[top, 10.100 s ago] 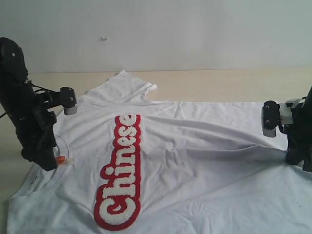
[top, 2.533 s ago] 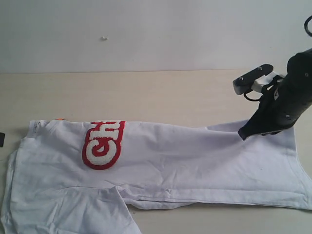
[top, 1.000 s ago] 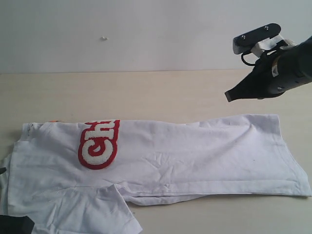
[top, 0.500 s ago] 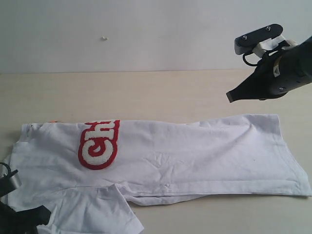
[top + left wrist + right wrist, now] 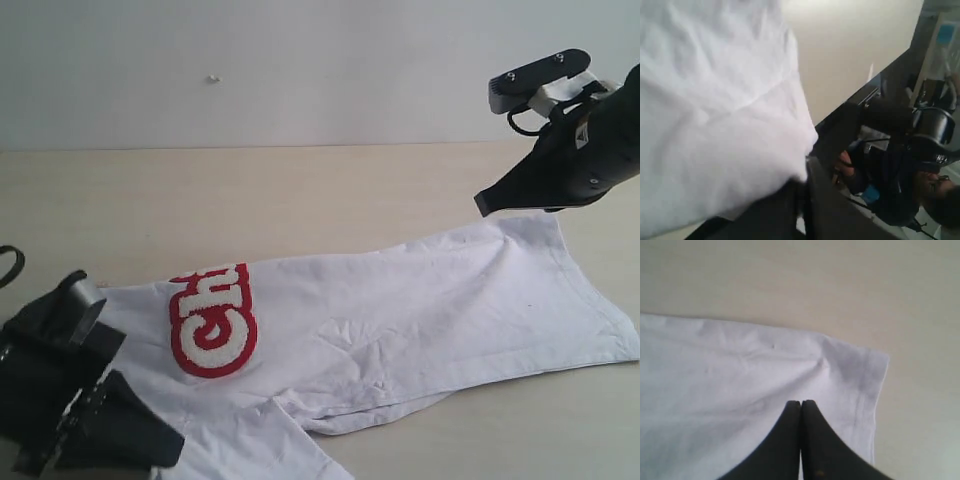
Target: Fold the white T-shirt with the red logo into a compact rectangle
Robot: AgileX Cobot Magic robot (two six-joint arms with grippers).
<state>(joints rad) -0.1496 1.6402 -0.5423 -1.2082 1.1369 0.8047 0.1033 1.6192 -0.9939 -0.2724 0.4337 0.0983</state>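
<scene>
- One white T-shirt (image 5: 400, 320) lies folded lengthwise into a long, creased band; the red logo (image 5: 212, 325) shows only "Ch".
- Left gripper (image 5: 160, 450) is clamped on its near-left edge; right gripper (image 5: 485, 203), clenched and empty, hovers above its far-right corner.
- Pale wooden table (image 5: 300, 190), with a plain white wall (image 5: 300, 70) behind.

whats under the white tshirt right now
The beige table shows around the white T-shirt, so it lies on that. Only part of the red logo shows; the rest is folded out of sight. Anything else beneath is covered.
</scene>
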